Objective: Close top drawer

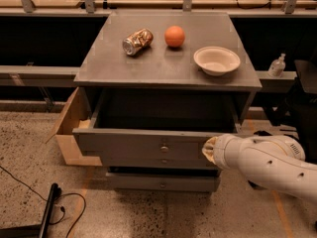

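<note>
so, floor: a black cable loops over the speckled floor at lower left, well apart from my work.
arm: the white arm comes in from the lower right, low and roughly level with the drawer fronts.
gripper: the gripper sits against the front panel, right of centre; from here i cannot tell whether it is open or closed, and i see nothing held in it.
top drawer: the top drawer is pulled well out of the cabinet, its dark inside open to view, its front hanging forward over the two lower drawers.
knob: the small silver knob is just left of my contact point, untouched.
step in hand: i judge this to be the push, with most of the travel left to go.
how to push: i would drive straight back along the drawer's slide line, slow and even; since i am off centre to the right, the drawer could rack and bind, so i would shift toward the knob if it skews.
cardboard box: a cardboard box stands beside the cabinet's left side, near the drawer's left corner; a possible snag.
cabinet top: the grey cabinet top carries a crushed can, an orange and a bowl; a hard slam might roll the orange.
beyond: a small bottle stands on the ledge at right.
</note>
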Motion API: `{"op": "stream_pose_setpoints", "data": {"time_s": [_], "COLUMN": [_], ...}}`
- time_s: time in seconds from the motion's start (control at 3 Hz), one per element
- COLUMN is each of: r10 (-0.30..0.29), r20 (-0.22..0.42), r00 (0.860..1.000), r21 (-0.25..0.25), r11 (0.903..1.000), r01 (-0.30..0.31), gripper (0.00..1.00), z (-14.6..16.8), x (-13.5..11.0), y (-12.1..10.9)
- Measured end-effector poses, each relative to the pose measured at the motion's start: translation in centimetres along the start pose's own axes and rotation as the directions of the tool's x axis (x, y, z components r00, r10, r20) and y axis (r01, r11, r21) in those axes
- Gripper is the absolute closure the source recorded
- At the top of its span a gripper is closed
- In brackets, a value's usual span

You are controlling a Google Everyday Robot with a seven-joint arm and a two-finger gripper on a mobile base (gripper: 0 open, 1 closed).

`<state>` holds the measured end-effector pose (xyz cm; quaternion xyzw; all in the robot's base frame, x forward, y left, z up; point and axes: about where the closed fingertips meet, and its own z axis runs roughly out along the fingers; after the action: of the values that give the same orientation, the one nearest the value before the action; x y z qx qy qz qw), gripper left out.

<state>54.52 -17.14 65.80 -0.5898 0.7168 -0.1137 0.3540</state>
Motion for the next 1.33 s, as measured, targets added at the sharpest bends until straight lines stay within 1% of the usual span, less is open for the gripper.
{"op": "stream_pose_setpoints", "data": {"time_s": [0.33, 0.67, 1.0, 1.33], "r10": [-0.021, -0.046, -0.068, -0.1], "r20": [0.005, 0.009, 0.009, -0.003], "r00": [1.0, 0.999, 0.998, 0.995], "r21": [0.002, 0.013, 0.029, 0.06], "r11": [0.9998, 0.9989, 0.9973, 0.9931], "r01": [0.021, 0.046, 0.067, 0.1], "gripper": [1.0, 1.0, 1.0, 1.0], "z": [0.9, 2.3, 4.2, 6.3], "x": [0.1, 0.6, 1.2, 2.0], "y": [-0.2, -1.0, -2.2, -4.5]}}
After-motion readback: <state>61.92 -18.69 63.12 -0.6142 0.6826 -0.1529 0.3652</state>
